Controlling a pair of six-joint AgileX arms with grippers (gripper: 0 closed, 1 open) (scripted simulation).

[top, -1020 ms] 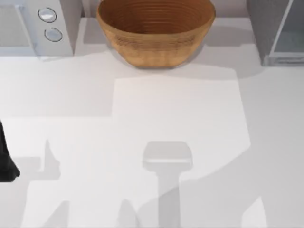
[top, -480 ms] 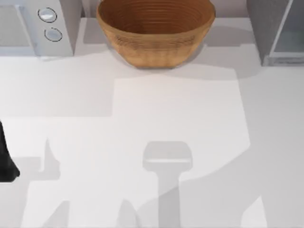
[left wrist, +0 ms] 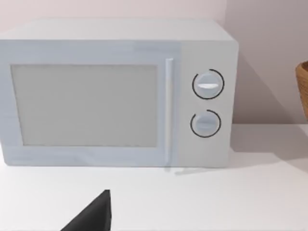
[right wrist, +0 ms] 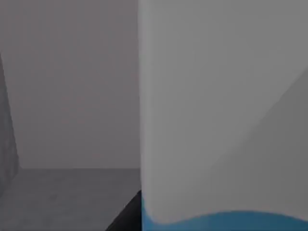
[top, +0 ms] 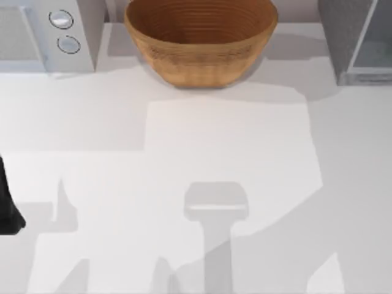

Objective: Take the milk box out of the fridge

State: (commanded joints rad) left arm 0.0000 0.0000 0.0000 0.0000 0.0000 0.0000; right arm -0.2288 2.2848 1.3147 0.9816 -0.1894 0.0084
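The milk box looms very close in the right wrist view, with a white face and a blue band along its lower edge. It stands against the grey inner walls of the fridge. A dark part of my right gripper lies right beside the box's edge. From above, the fridge is the dark-grey cabinet with a pale glassy panel at the table's far right corner. My left arm is parked at the left edge of the table, and a dark tip of my left gripper points toward the microwave.
A white microwave with two round knobs stands at the far left, also seen head-on as the microwave in the left wrist view. A large woven basket sits at the far middle. The white tabletop spreads in front of them.
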